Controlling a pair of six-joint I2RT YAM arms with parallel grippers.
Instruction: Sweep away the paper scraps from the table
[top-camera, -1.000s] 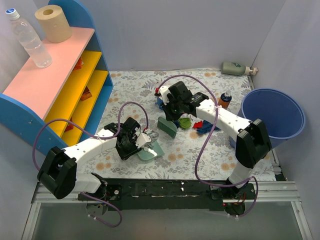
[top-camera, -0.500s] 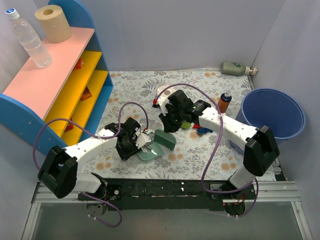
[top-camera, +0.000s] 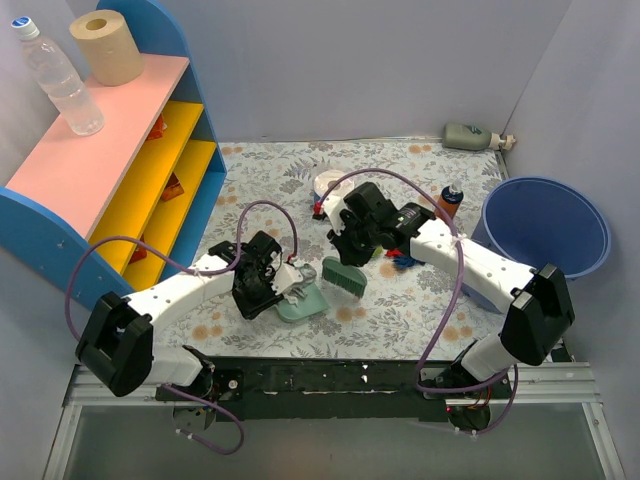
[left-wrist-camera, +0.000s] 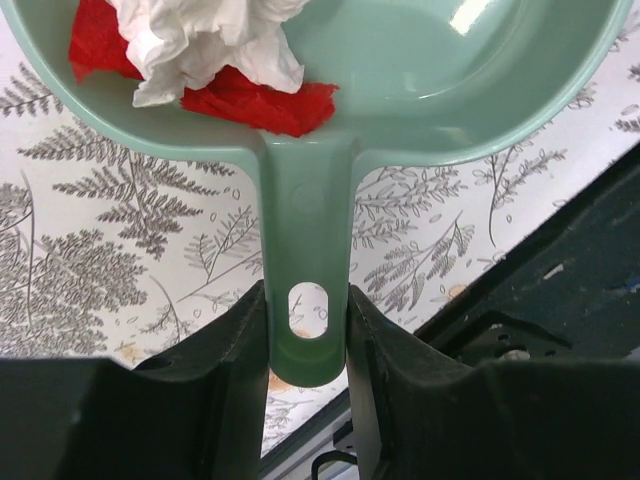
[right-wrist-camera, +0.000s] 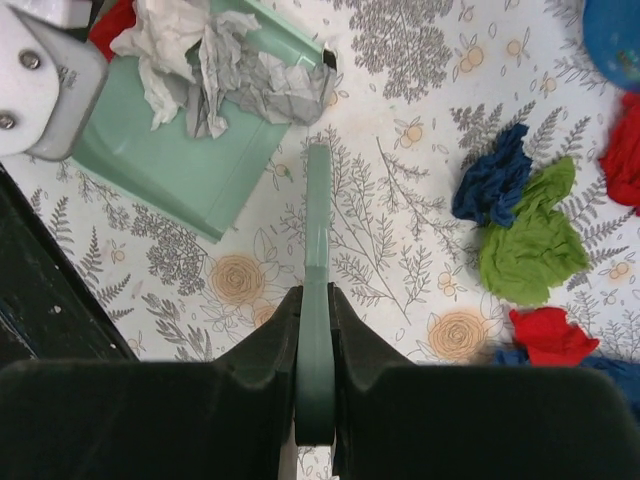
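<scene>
Left gripper (left-wrist-camera: 308, 325): clamped narrow on the handle of the mint dustpan (left-wrist-camera: 450, 90). Pan bowl just ahead of the fingers, resting on the worktop (left-wrist-camera: 120, 260). No change from half a second ago.

Inside the pan, ahead of this gripper: white-grey wad (left-wrist-camera: 215, 40) lying over red scraps (left-wrist-camera: 255, 100).

Right gripper (right-wrist-camera: 315, 330): closed on the green brush (right-wrist-camera: 317, 220), which points straight ahead, its far end just short of the pan's open edge.

Against the earlier frame: brush head shifted slightly rightward in the top view, and right elbow swung further out and nearer the front rail.

Loose paper scraps (right-wrist-camera: 530, 240) ahead and to the right of the right gripper: dark blue wad (right-wrist-camera: 492, 180) touching green wad, red wad (right-wrist-camera: 548, 335) just beside.
</scene>
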